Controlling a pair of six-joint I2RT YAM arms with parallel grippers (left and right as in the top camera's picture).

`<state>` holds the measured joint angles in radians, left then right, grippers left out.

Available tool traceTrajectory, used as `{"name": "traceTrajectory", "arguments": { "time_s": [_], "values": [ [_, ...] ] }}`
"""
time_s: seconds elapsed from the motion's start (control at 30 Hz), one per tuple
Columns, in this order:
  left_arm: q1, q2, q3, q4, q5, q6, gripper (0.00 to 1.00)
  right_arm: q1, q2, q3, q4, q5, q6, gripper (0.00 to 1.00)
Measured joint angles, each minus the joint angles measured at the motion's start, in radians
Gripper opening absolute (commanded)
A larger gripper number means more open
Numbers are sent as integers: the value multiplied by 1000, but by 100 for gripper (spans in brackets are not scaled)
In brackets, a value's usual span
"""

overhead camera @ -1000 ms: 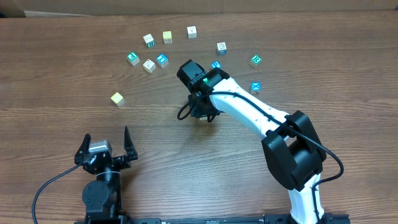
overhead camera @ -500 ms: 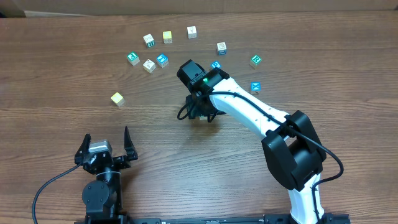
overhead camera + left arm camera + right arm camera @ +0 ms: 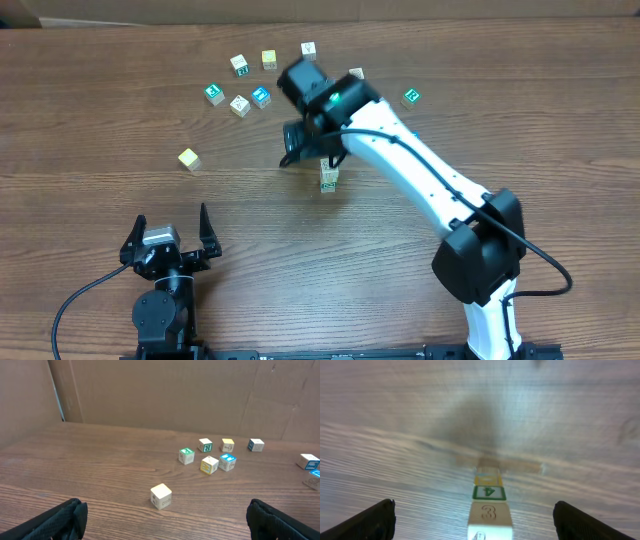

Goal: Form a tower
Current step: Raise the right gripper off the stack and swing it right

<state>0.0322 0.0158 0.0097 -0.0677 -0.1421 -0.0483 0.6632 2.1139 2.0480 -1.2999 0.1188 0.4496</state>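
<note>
Wooden table (image 3: 90,110), cube tower (image 3: 329,180), perhaps ten loose cubes (image 3: 189,158)

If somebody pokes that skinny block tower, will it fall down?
Probably, yes. The tower is only one cube wide and several cubes tall, so a sideways push near the top would likely tip it. The cubes look just stacked, not joined, so they'd probably scatter. They look like stiff wood, so likely no breaking.

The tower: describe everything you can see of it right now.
The tower is a one-cube-wide stack of small wooden alphabet cubes, about three high. The right wrist view shows a pale face marked 3, then a green-framed 4, then a yellow-framed face lower down. It stands upright, apart from the loose cubes, resting on the table near its middle; nothing grips it.
</note>
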Motion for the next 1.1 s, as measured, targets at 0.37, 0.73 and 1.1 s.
{"name": "traceTrajectory", "arguments": {
  "time_s": [0.37,0.73,1.1],
  "values": [
    [0,0,0,0,0,0,100,-237,-14,177,-177,-7,-6,80],
    [0,0,0,0,0,0,100,-496,-14,88,-327,-26,-13,4],
    [0,0,0,0,0,0,100,-663,-58,-95,-254,-197,-95,4]
  ]
}}
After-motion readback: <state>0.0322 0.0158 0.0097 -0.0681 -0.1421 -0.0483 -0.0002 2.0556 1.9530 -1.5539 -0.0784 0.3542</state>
